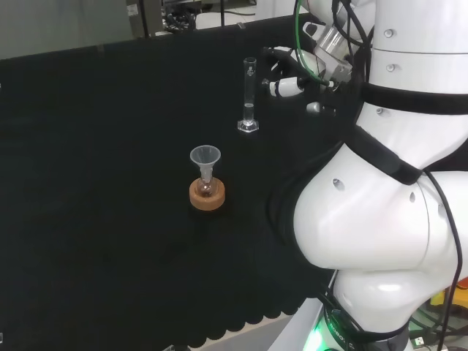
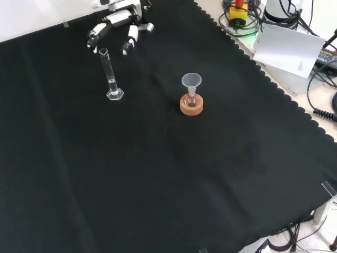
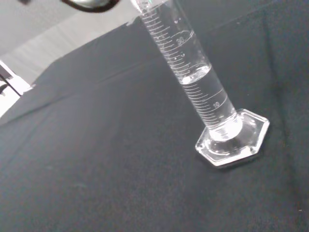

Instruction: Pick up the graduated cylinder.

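A clear graduated cylinder (image 1: 249, 93) stands upright on its hexagonal foot on the black cloth (image 1: 102, 190). The front view has the cylinder (image 2: 110, 76) near the top left, and the wrist view shows the cylinder (image 3: 193, 77) close, with clear liquid in its lower part. The hand (image 1: 296, 77) hovers just right of the cylinder's upper part in the head view, apart from it. In the front view the hand (image 2: 117, 27) is above and behind the cylinder, fingers relaxed and spread, holding nothing.
A small round flask with a clear funnel (image 1: 205, 162) in its neck sits on a cork ring (image 1: 207, 194) in front of the cylinder; in the front view the funnel (image 2: 191, 83) lies to its right. The arm's white links (image 1: 387, 183) fill the head view's right.
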Robot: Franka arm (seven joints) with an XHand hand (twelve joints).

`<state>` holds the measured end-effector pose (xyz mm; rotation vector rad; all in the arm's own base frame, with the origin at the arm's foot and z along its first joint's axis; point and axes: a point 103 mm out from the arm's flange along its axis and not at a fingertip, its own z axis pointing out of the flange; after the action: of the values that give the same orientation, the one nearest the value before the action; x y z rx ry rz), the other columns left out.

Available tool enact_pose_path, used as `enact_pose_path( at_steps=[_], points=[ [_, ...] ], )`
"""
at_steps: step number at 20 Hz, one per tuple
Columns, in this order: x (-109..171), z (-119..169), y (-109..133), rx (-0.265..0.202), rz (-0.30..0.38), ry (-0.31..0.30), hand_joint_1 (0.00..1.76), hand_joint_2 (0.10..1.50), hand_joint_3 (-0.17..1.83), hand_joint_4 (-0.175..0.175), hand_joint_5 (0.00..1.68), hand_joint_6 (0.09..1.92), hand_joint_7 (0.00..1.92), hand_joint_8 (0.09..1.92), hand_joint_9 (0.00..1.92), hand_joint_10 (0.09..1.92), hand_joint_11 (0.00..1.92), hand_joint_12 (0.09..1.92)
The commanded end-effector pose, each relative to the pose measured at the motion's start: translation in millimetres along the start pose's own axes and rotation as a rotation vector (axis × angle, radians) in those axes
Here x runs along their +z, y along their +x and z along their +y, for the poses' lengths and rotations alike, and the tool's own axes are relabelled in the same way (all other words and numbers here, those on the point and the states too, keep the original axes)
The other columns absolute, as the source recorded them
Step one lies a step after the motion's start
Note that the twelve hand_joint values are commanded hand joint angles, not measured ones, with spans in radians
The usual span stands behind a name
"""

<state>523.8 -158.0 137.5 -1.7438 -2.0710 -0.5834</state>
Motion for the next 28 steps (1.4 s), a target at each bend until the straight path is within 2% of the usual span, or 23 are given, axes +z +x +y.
enact_pose_path(
  at_steps=[1,7,15,21,24,28],
  points=[
    [20.8,7.1,-3.4,-0.025,0.097,-0.016,0.87,0.72,0.52,-0.044,0.39,0.09,0.35,0.63,0.62,0.55,0.39,1.31],
    [35.4,14.2,-4.1,-0.047,0.148,-0.035,0.89,0.69,0.57,-0.044,0.45,0.09,0.46,0.63,0.67,0.54,0.40,1.31],
    [40.1,23.4,-5.2,-0.108,0.252,-0.064,0.92,0.65,0.61,-0.036,0.50,0.09,0.45,0.62,0.67,0.52,0.42,1.29],
    [49.2,26.5,-9.4,-0.116,0.287,-0.055,0.93,0.64,0.62,-0.033,0.51,0.09,0.44,0.61,0.65,0.51,0.41,1.29],
    [55.1,26.7,-10.2,-0.119,0.336,-0.056,0.93,0.64,0.63,-0.032,0.51,0.09,0.45,0.62,0.66,0.52,0.41,1.29],
    [61.5,27.3,-8.8,-0.131,0.358,-0.048,0.93,0.63,0.63,-0.030,0.52,0.09,0.45,0.62,0.66,0.52,0.41,1.29]
  ],
)
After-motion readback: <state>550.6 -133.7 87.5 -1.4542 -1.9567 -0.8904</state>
